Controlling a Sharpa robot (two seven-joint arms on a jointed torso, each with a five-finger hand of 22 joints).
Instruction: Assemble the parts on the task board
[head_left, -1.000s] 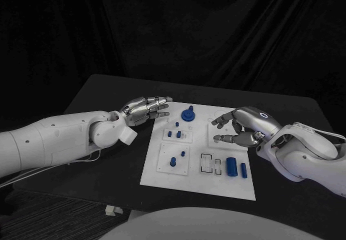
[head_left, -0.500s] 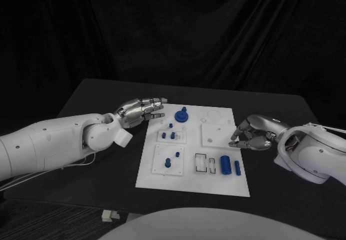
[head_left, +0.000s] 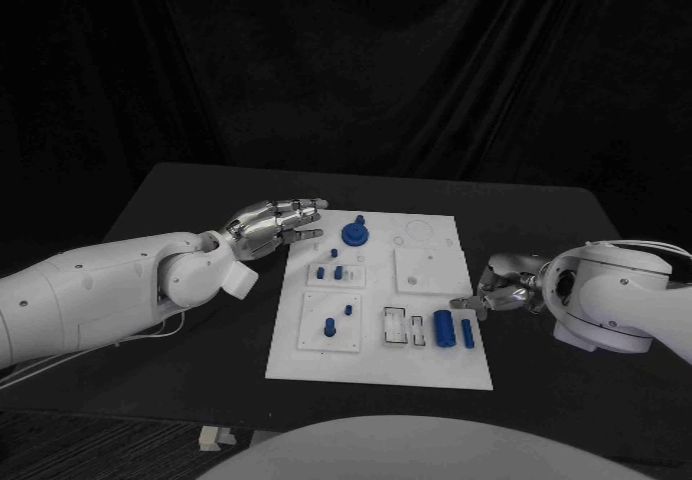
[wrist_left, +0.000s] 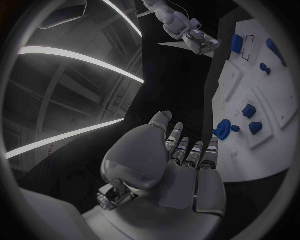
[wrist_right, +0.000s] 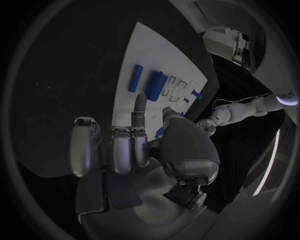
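The task board (head_left: 378, 345) is laid flat in the middle of the black table (head_left: 173, 200). Small blue parts are seen on it: a round knob piece (head_left: 353, 234) at the far side, short pegs (head_left: 329, 271) in the middle, and a thick cylinder (head_left: 444, 328) near the right edge. The parts are judged to be light, stiff and rather smooth, so the cylinder is best taken across its sides. No writing can be read on the board. The left robot hand (head_left: 271, 222) is held just beside the board's far left corner, fingers loosely extended, holding nothing. The right robot hand (head_left: 498, 288) is at the right edge, fingers curled in; whether something is pinched cannot be told.
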